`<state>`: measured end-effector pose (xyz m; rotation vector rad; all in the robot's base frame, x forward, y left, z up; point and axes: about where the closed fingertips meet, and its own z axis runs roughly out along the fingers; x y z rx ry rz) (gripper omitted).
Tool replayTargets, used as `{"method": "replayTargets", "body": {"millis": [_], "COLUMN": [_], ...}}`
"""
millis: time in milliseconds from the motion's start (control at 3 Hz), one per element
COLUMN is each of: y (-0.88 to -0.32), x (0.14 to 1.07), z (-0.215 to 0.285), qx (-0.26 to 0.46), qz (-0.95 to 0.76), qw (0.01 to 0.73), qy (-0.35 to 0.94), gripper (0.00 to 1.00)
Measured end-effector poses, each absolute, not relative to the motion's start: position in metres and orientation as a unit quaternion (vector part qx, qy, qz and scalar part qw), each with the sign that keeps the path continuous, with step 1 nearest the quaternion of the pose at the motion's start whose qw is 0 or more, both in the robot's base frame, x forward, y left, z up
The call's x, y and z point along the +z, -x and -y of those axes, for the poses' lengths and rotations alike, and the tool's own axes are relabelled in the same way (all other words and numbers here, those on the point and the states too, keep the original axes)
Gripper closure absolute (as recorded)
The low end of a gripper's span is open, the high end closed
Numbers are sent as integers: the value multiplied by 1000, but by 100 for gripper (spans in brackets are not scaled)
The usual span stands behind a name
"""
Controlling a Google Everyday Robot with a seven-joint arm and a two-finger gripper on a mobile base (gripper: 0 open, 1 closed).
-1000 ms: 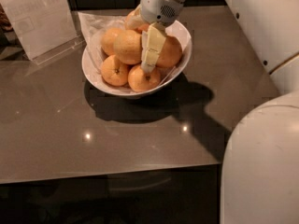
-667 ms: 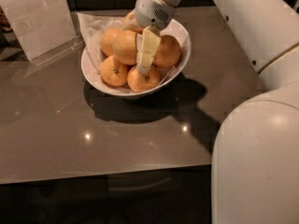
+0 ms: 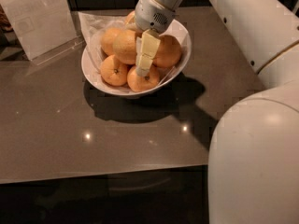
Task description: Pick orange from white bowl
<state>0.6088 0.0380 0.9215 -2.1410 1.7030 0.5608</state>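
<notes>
The white bowl stands at the back middle of the dark table and holds several oranges. The largest, paler yellowish orange lies in the upper left of the pile. Smaller, brighter oranges lie at the front left, the front and the right. My gripper comes down from the arm's wrist into the middle of the bowl. It sits right beside the pale orange, on its right side, with its tip just above the front orange.
A clear plastic sign holder stands at the back left. Crumpled clear wrap lies inside the bowl. My white arm and body fill the right side. The table's front edge runs below the bowl.
The gripper has shifted slightly left and a little lower among the oranges. The arm's bulk covers more of the right side. The bowl and oranges have not moved.
</notes>
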Motion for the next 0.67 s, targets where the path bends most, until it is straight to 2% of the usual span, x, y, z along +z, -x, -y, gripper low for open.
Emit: {"method": "replayTargets", "body": {"millis": [333,667], "y": [-606,-606], "x": [918,919], "z": [-36,-36], "qx": [202,202], "qz": [-606,-606], "qw": [167,166], "qy": [751,751], "gripper": [0,19]}}
